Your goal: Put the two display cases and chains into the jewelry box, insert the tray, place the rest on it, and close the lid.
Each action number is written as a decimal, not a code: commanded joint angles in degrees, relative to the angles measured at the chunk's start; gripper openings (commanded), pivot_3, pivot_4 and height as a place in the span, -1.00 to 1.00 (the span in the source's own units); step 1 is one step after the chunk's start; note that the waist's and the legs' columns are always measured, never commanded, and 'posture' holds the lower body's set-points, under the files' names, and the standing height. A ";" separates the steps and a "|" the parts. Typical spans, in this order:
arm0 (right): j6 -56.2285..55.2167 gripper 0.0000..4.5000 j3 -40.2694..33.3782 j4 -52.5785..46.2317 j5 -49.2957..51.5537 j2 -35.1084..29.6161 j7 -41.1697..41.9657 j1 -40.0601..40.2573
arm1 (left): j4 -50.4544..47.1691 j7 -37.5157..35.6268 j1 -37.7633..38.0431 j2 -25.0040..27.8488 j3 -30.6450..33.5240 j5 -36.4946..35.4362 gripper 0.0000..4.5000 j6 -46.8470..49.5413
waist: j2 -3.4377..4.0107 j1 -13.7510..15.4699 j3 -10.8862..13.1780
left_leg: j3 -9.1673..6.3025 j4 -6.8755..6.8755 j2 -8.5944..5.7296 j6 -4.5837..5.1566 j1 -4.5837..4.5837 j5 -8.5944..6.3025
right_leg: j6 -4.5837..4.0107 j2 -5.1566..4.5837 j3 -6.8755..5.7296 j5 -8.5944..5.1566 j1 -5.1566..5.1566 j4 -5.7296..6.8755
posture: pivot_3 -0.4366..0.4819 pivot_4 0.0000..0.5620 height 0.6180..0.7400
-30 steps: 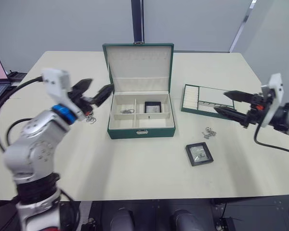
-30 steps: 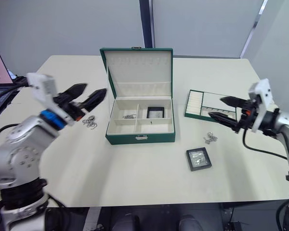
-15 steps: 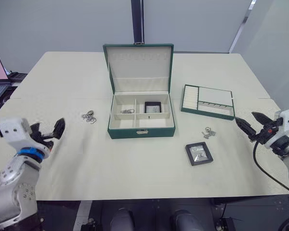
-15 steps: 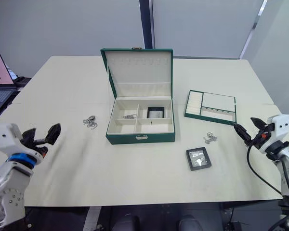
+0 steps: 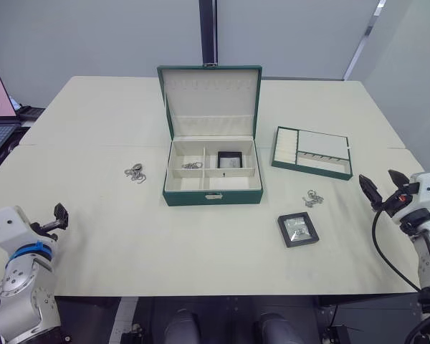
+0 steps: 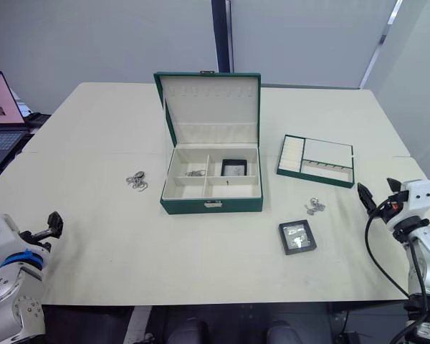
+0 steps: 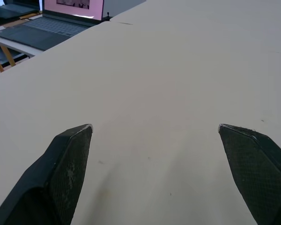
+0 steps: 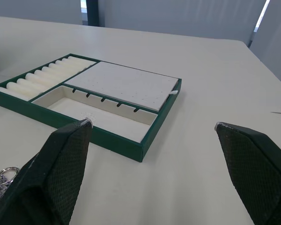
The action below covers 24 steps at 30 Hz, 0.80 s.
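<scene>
Judging from the layout: fetch the display case (image 5: 298,229) lying on the table (image 5: 201,244) right of the jewelry box (image 5: 212,188), beside the one already inside (image 5: 229,159). Approach from above, squarely. Right gripper (image 5: 384,188) gapes wide near the table's right edge; left gripper (image 7: 154,136) likewise spread, empty, at the near-left edge. Plenty of bare tabletop between; mind the silver cluster (image 5: 312,198) and the tray (image 5: 312,151) just behind.

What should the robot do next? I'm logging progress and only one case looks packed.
Probably send the open right gripper toward the display case lying on the table in front of the tray. The jewelry box stands open, holding one case, and this gripper is the nearer one.
</scene>
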 commanded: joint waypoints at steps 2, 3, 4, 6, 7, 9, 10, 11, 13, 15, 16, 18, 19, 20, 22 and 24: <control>-1.13 1.00 -0.94 -0.68 0.77 -0.86 0.16 -0.93 | -0.59 -2.25 -0.70 1.43 -1.54 -0.26 0.99 -1.38 | 0.01 0.01 0.00 | 0.00 0.00 0.00 0.00 0.00 0.00 | 0.00 0.00 -0.01 0.00 0.00 0.00 | -0.05 -0.47 1.00; -1.03 1.00 -0.94 -0.83 0.83 -0.93 0.25 -0.92 | -0.85 -2.79 -0.80 1.57 -2.09 -0.25 0.99 -1.40 | 0.01 0.01 0.00 | 0.00 0.00 0.00 0.00 0.00 0.00 | 0.00 0.00 -0.01 0.00 0.00 0.00 | -0.05 -0.47 1.00; -0.50 1.00 -0.79 -1.70 1.17 -1.12 0.77 -0.81 | -1.41 -3.63 -0.83 1.79 -2.84 -0.19 0.99 -1.53 | 0.01 0.01 0.00 | 0.00 0.00 0.00 0.00 -0.01 0.00 | 0.00 0.00 -0.01 0.00 0.00 0.00 | -0.05 -0.47 1.00; 0.92 1.00 -0.31 -3.89 2.12 -1.56 2.02 -0.89 | -2.59 -5.23 -0.86 2.18 -4.25 -0.19 0.99 -1.93 | 0.01 0.00 0.00 | 0.00 0.00 0.00 0.00 0.00 0.00 | 0.00 0.00 0.00 0.00 0.00 0.00 | -0.05 -0.47 1.00; 2.52 1.00 0.56 -6.00 2.91 -2.15 3.50 -1.27 | -3.35 -6.48 -0.77 2.57 -5.42 -0.03 0.99 -2.13 | 0.02 0.00 -0.01 | 0.00 0.00 0.00 0.00 0.00 0.00 | 0.00 0.00 -0.01 0.00 0.00 0.01 | -0.05 -0.47 1.00; 6.24 1.00 2.20 -10.14 4.90 -3.12 5.89 -2.09 | -4.49 -8.54 -0.68 3.18 -7.32 0.20 0.99 -2.37 | 0.04 0.00 0.01 | 0.00 -0.01 0.00 0.00 0.00 0.00 | 0.00 0.00 0.00 0.00 0.00 0.02 | -0.05 -0.47 1.00; 7.42 1.00 2.62 -11.22 5.46 -3.40 6.36 -2.33 | -4.60 -9.03 -0.76 3.40 -7.80 0.25 0.99 -2.46 | 0.06 -0.06 0.00 | 0.00 -0.01 0.00 0.00 -0.01 0.00 | 0.00 0.00 0.00 0.00 -0.01 0.04 | -0.05 -0.47 1.00; 11.32 1.00 4.46 -14.87 7.68 -4.57 8.37 -3.39 | -4.57 -9.61 -1.71 3.85 -8.97 0.23 0.99 -1.83 | 0.07 -0.13 -0.01 | 0.00 -0.01 0.01 0.00 0.00 0.00 | 0.00 0.00 0.00 0.00 -0.01 0.05 | -0.05 -0.47 1.00; 19.43 1.00 8.84 -22.74 12.37 -6.64 11.78 -6.41 | -3.29 -9.77 -4.89 4.62 -11.17 0.40 0.99 0.15 | 0.17 -0.14 0.04 | 0.00 0.00 0.01 0.00 0.00 0.00 | 0.00 0.01 0.00 0.00 -0.01 0.07 | -0.05 -0.47 1.00; 25.05 1.00 13.22 -28.79 15.22 -7.68 13.92 -9.79 | -1.53 -9.53 -8.18 4.51 -12.82 0.18 0.99 2.09 | 0.15 -0.07 0.02 | -0.07 0.00 0.04 0.00 0.01 0.01 | 0.00 0.06 -0.02 0.00 -0.02 0.12 | -0.05 -0.47 1.00; 26.92 1.00 15.16 -30.79 16.11 -7.78 14.60 -11.65 | -0.73 -9.14 -9.65 4.18 -13.60 0.39 0.99 2.51 | 0.14 -0.04 0.01 | -0.11 0.00 0.04 0.00 -0.01 0.01 | 0.00 0.07 -0.06 0.00 -0.01 0.10 | -0.05 -0.47 1.00; 29.73 1.00 18.93 -33.08 17.07 -7.29 15.75 -16.08 | 0.47 -8.26 -12.28 3.15 -15.57 1.08 0.99 3.21 | 0.14 0.00 0.01 | -0.11 0.02 0.03 0.00 -0.04 0.00 | 0.00 0.06 -0.05 0.00 -0.01 0.05 | -0.05 -0.47 1.00; 30.45 1.00 19.92 -33.39 17.20 -7.16 16.12 -17.35 | 0.81 -7.96 -12.97 2.86 -16.28 1.45 0.99 3.41 | 0.14 0.01 0.01 | -0.10 0.02 0.03 0.00 -0.06 0.00 | 0.00 0.05 -0.04 0.00 -0.02 0.04 | -0.05 -0.47 1.00; 31.12 1.00 21.43 -33.50 16.87 -6.89 16.54 -19.08 | 1.39 -7.43 -13.79 2.40 -17.15 2.00 0.99 3.69 | 0.14 0.05 0.01 | -0.09 0.03 0.02 0.00 -0.07 0.00 | 0.00 0.04 -0.05 0.00 -0.02 0.02 | -0.05 -0.47 1.00; 31.54 1.00 25.04 -32.92 15.62 -5.69 17.94 -23.08 | 2.78 -6.23 -15.63 1.01 -19.22 3.31 0.99 3.87 | 0.13 0.06 0.01 | -0.10 0.04 0.03 0.00 -0.07 0.00 | 0.00 0.03 -0.06 0.00 -0.03 0.03 | -0.05 -0.47 1.00; 31.63 1.00 27.09 -31.56 15.01 -4.02 18.50 -26.43 | 4.22 -5.10 -17.16 -0.08 -20.41 4.05 0.99 4.35 | 0.13 0.07 0.01 | -0.09 0.05 0.03 0.00 -0.06 0.00 | 0.00 0.03 -0.06 0.00 -0.05 0.05 | -0.05 -0.47 1.00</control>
